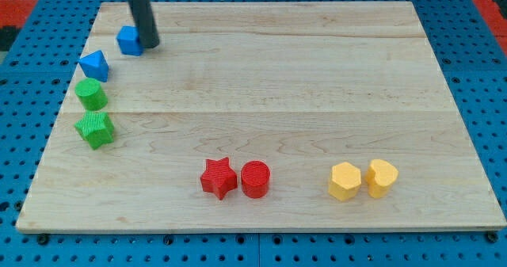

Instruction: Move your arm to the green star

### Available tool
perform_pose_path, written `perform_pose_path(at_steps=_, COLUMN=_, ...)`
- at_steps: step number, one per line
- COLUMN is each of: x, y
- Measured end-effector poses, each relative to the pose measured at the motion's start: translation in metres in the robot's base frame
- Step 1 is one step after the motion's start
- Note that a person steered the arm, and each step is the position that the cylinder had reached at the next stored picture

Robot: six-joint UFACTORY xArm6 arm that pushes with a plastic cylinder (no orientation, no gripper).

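Observation:
The green star lies near the board's left edge, about halfway down. My tip is near the view's top left, touching the right side of a blue cube. The tip is well above and to the right of the green star. Between them lie a blue block with pointed facets and a green cylinder, in a column along the left edge.
A red star and a red cylinder sit side by side at the bottom middle. A yellow hexagon and a yellow heart-like block sit at the bottom right. The wooden board lies on a blue pegboard.

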State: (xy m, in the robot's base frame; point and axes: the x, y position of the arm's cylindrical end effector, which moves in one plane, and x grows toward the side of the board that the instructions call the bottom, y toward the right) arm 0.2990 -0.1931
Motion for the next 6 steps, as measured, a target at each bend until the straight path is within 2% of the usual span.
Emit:
perform_pose_path(at_steps=1, x=0.000, y=-0.028)
perform_pose_path(at_steps=2, x=0.004, y=0.015)
perform_pose_path(at_steps=3, x=0.070, y=0.069)
perform_pose_path(at_steps=4, x=0.137, y=0.065)
perform_pose_path(at_steps=6, x=0.186, y=0.008)
